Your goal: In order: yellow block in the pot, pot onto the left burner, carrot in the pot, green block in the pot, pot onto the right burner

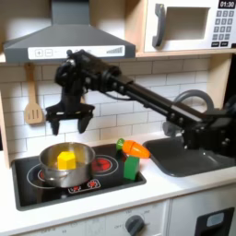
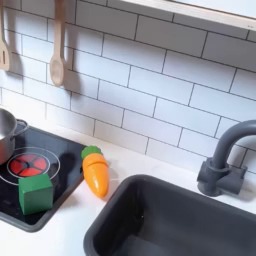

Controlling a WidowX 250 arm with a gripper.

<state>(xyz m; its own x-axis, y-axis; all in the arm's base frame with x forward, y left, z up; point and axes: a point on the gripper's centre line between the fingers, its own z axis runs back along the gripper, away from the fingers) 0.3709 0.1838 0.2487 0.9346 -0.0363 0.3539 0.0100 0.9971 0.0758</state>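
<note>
The steel pot (image 1: 66, 166) stands on the left burner (image 1: 38, 173) of the black cooktop, with the yellow block (image 1: 65, 159) inside it. My gripper (image 1: 70, 120) hangs open well above the pot, fingers pointing down and holding nothing. The orange carrot (image 1: 135, 147) (image 2: 96, 173) lies on the white counter just off the cooktop's right edge in both exterior views. The green block (image 1: 131, 167) (image 2: 35, 193) stands upright at the cooktop's front right corner, beside the bare right burner (image 1: 103, 165) (image 2: 32, 165). The pot's rim (image 2: 5, 128) shows at the second exterior view's left edge.
A dark sink (image 2: 170, 220) with a grey faucet (image 2: 222, 160) lies to the right of the counter. Wooden utensils (image 2: 57, 50) hang on the tiled wall behind. A range hood (image 1: 63, 37) and a microwave (image 1: 189, 23) are overhead.
</note>
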